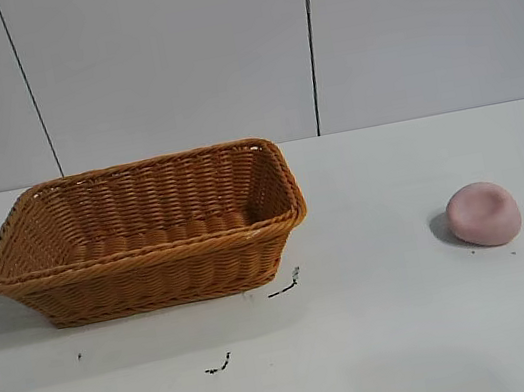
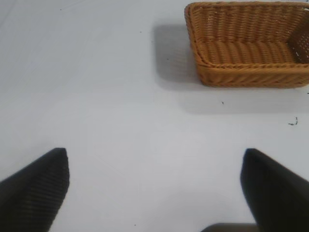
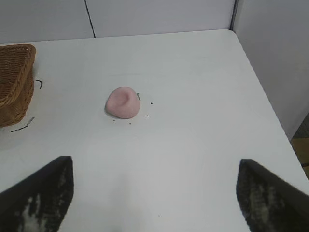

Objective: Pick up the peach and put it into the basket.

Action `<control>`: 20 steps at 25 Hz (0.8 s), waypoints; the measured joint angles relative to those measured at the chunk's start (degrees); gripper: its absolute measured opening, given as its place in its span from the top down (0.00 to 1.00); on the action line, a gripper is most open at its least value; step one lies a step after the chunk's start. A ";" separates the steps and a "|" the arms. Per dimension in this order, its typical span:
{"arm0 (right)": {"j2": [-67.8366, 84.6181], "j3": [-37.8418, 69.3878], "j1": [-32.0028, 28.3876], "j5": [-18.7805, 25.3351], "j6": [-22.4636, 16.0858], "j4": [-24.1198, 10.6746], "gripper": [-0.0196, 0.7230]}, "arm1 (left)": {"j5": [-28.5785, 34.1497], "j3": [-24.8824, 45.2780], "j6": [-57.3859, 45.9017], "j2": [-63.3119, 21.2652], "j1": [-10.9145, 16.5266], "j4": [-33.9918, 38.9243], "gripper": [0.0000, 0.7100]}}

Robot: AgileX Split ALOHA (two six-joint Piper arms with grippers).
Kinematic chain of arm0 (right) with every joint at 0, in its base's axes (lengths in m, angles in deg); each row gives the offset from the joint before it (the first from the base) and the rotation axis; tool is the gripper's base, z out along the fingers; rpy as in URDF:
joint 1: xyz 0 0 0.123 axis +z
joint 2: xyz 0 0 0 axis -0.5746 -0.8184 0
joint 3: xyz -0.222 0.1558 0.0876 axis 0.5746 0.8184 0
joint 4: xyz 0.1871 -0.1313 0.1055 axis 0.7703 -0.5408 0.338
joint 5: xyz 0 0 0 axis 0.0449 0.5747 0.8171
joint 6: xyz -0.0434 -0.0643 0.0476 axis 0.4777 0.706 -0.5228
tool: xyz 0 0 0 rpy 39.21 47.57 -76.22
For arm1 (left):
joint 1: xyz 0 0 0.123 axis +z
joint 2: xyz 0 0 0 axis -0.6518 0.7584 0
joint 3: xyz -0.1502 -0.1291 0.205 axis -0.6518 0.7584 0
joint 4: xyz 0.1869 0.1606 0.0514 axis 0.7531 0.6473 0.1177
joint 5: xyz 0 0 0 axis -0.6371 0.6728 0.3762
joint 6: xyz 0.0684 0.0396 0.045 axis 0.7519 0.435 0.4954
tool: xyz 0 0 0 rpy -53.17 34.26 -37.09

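The peach (image 1: 483,213), a small pale pink lump with a dimple on top, lies on the white table at the right; it also shows in the right wrist view (image 3: 123,102). The wicker basket (image 1: 142,232) stands at the left, empty, and shows in the left wrist view (image 2: 248,43) and at the edge of the right wrist view (image 3: 14,84). Neither arm appears in the exterior view. My right gripper (image 3: 154,193) is open and empty, well short of the peach. My left gripper (image 2: 154,186) is open and empty, apart from the basket.
The white table (image 1: 388,336) carries a few small dark specks and marks near the basket (image 1: 283,287). Grey wall panels stand behind the table. The table's right edge shows in the right wrist view (image 3: 270,111), beside a side wall.
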 joint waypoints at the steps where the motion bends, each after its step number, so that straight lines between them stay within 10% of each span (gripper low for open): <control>1: 0.00 0.00 0.00 0.00 0.00 0.07 0.12 | 0.00 0.00 0.00 0.00 0.00 0.00 0.02; 12: -1.26 -1.16 0.00 0.13 0.99 0.77 0.08 | 0.00 0.00 0.00 0.00 0.00 0.00 0.02; 20: -29.98 -11.06 0.00 -1.10 1.50 0.94 0.05 | 0.00 0.00 0.00 0.00 0.00 0.00 0.02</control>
